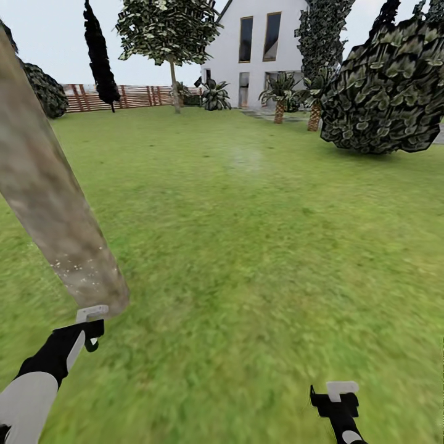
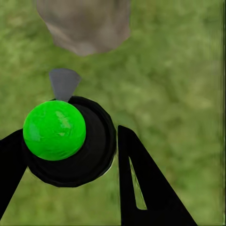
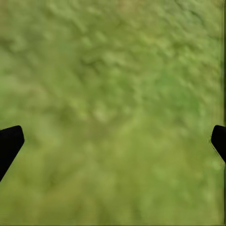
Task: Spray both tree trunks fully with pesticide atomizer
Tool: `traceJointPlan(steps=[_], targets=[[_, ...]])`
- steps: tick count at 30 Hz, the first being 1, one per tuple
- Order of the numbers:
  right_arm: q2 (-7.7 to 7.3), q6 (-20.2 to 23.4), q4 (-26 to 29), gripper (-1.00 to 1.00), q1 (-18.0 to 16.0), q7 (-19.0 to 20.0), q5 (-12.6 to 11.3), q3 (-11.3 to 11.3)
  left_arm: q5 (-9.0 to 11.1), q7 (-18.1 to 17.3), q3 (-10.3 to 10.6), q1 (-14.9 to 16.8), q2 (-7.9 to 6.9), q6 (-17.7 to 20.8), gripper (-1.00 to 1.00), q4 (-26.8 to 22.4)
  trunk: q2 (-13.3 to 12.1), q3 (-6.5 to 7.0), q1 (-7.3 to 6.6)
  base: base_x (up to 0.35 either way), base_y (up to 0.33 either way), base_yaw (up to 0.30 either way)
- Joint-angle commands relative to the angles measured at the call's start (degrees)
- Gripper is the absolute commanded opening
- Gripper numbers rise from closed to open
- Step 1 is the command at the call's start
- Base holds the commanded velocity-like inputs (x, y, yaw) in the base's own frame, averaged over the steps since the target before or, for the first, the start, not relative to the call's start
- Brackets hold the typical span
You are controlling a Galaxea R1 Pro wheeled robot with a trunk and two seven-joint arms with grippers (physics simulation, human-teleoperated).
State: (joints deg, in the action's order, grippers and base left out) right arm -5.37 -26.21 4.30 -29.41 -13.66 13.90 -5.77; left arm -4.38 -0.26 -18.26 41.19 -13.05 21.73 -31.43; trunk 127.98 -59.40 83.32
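The pesticide atomizer [image 2: 54, 129], a black body with a bright green round cap, sits between my left gripper's black fingers [image 2: 136, 179], which are shut on it. Its grey nozzle [image 2: 63, 82] points at the pale grey-tan tree trunk [image 2: 84, 23] just ahead. In the head view that thick trunk [image 1: 43, 185] slants across the left side, with white pesticide specks [image 1: 74, 265] low on it, and my left gripper [image 1: 91, 330] hangs right at its base. A second tree [image 1: 168, 28] stands far back by the fence. My right gripper [image 1: 338, 394] is open over bare grass [image 3: 113, 94].
Green lawn [image 1: 259, 246] stretches ahead to a white house [image 1: 259, 43]. A big leafy shrub [image 1: 388, 92] fills the right, short palms [image 1: 280, 95] stand by the house, and a dark conifer [image 1: 98, 55] rises before the slatted fence [image 1: 135, 95].
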Motion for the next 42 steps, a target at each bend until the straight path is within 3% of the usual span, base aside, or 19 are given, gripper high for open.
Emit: traceJointPlan(steps=[1, 17, 31, 38, 42], targets=[[0.01, -0.2, -0.1, 1.0, 0.0, -0.1, 0.6, -0.5, -0.5, -0.1, -0.2, 0.0, 0.04, 0.3, -1.0, -0.1, 0.0, -0.05, 0.01, 0.148, -0.243, 0.005], [0.01, -0.2, -0.1, 1.0, 0.0, -0.1, 0.6, -0.5, -0.4, -0.1, -0.1, 0.0, 0.13, 0.3, -1.0, -0.1, 0.0, -0.05, 0.01, 0.151, -0.248, 0.257], [-0.06, -0.2, 0.0, 1.0, 0.0, -0.1, 0.6, -0.5, -0.3, 0.0, -0.1, 0.0, 0.13, 0.3, -1.0, -0.1, 0.0, -0.05, 0.01, 0.185, -0.239, 0.015], [0.01, -0.2, 0.0, 1.0, 0.0, -0.1, 0.6, -0.5, -0.2, 0.0, -0.1, 0.0, 0.12, 0.3, -1.0, -0.1, 0.0, -0.05, 0.01, 0.142, -0.244, 0.246], [-0.05, -0.2, 0.0, 1.0, 0.0, -0.1, 0.5, -0.5, -0.2, 0.0, 0.0, 0.1, 1.1, 0.5, -1.0, -0.9, 0.0, -0.05, 0.01, -0.076, -0.25, 0.278]])
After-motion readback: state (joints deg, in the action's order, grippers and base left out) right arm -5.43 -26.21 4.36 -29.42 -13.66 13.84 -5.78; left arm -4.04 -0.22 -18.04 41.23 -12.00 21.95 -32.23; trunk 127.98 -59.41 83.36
